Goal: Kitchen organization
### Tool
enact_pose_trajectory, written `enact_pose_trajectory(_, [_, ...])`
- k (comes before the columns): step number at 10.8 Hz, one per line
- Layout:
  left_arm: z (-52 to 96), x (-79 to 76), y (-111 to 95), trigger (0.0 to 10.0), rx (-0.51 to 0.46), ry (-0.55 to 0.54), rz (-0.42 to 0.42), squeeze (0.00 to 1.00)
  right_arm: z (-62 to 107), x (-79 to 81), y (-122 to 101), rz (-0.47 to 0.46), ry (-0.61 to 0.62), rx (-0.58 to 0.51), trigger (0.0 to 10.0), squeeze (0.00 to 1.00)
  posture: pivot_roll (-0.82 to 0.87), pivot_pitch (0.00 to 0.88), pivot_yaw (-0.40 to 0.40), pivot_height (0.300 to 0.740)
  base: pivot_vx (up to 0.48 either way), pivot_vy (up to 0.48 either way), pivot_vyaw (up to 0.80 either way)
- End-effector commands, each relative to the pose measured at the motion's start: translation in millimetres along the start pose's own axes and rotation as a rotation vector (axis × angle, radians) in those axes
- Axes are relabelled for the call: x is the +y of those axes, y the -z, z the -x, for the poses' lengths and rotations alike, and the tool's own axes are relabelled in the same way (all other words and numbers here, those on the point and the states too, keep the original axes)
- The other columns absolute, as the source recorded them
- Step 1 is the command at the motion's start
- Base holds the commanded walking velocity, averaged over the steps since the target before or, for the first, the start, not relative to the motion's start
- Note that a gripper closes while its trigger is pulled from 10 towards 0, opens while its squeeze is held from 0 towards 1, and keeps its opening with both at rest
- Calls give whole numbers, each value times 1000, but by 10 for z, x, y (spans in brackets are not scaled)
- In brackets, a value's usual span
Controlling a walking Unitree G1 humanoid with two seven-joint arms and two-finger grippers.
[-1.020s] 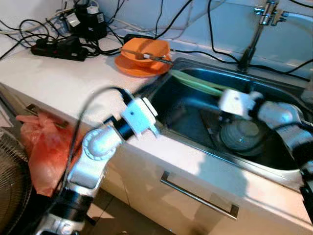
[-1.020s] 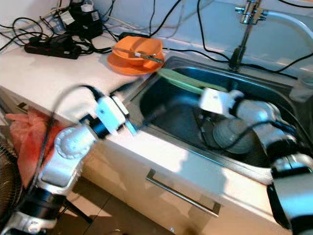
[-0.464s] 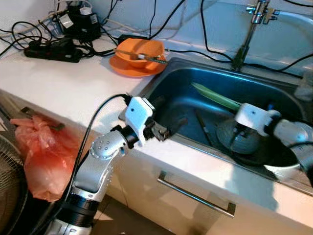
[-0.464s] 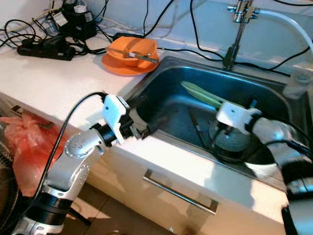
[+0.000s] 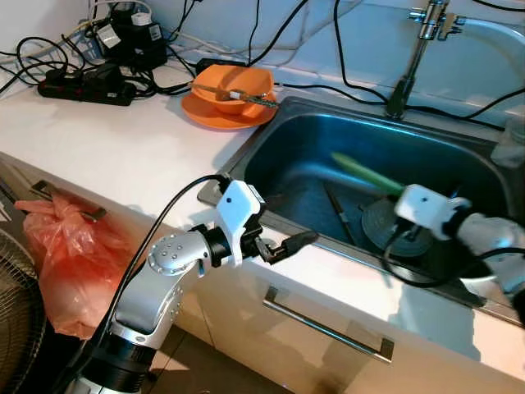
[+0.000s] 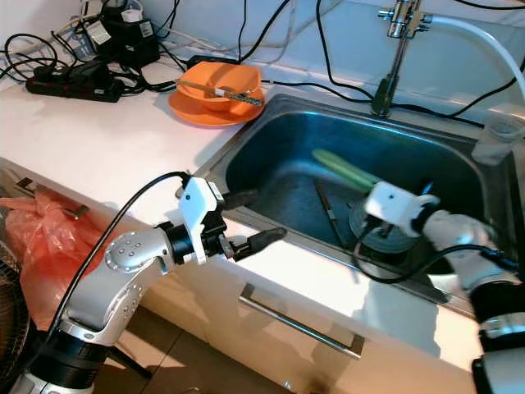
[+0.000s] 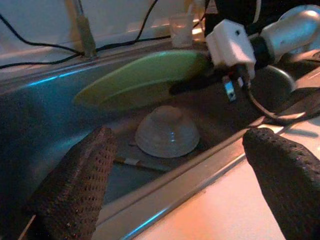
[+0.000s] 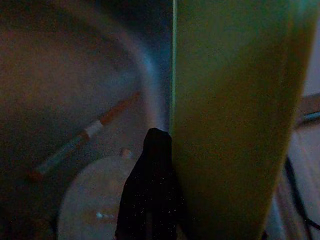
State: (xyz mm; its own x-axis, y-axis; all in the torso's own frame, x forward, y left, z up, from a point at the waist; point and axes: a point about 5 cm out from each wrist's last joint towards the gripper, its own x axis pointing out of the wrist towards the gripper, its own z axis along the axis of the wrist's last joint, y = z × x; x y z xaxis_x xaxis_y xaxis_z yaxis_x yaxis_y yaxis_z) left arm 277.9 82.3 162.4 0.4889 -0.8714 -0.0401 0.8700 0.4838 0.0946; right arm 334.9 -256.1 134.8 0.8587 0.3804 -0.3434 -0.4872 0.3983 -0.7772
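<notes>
A pale green plate [image 5: 365, 171] stands tilted on edge in the steel sink [image 5: 283, 139]. My right gripper [image 6: 367, 187] is shut on its rim, and one black finger [image 8: 150, 190] lies flat against the plate [image 8: 230, 125]. Below the plate an upturned grey bowl [image 7: 167, 132] rests on the sink floor, with chopsticks [image 5: 338, 212] beside it. My left gripper [image 5: 289, 219] hovers over the sink's front rim, open, its two fingers [image 7: 75, 185] wide apart and holding nothing.
An orange bowl on an orange plate [image 5: 230, 86] sits on the counter left of the sink. A power strip and cables [image 5: 86, 78] lie at the back left. A faucet [image 5: 418, 49] stands behind the sink, a red bag [image 5: 61, 254] hangs below the counter, and a drawer handle [image 5: 324, 328] sits in front.
The green plate has come away from the sink's far left wall to the middle, held by my right gripper. My left gripper came down lower over the sink's front rim.
</notes>
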Motion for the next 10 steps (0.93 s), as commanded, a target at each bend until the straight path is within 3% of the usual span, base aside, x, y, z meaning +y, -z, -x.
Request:
enact_pose_trajectory(1, [-13, -39, -27, 10000, 3, 31, -4, 0, -28, 19, -3, -32, 6, -1, 10000, 0, -36, 0, 14, 740, 0, 0, 0])
enact_pose_trajectory(3, [-1, -53, -37, 10000, 8, 39, 9, 0, -124, 25, -35, -37, 16, 9, 10000, 0, -29, 0, 13, 740, 0, 0, 0])
enact_pose_trajectory(6, [48, -63, -41, 10000, 22, 47, 12, 0, -235, -219, -111, -13, 100, 56, 10000, 0, -13, 0, 18, 740, 0, 0, 0])
enact_pose_trajectory(9, [83, -89, -38, 10000, 38, 59, 21, 0, -304, -276, -149, -27, 119, 83, 10000, 0, 1, 0, 21, 740, 0, 0, 0])
enact_pose_trajectory(10, [88, -94, -41, 10000, 41, 62, 22, 0, -329, -259, -169, -28, 109, 79, 10000, 1000, 1, 0, 23, 740, 0, 0, 0])
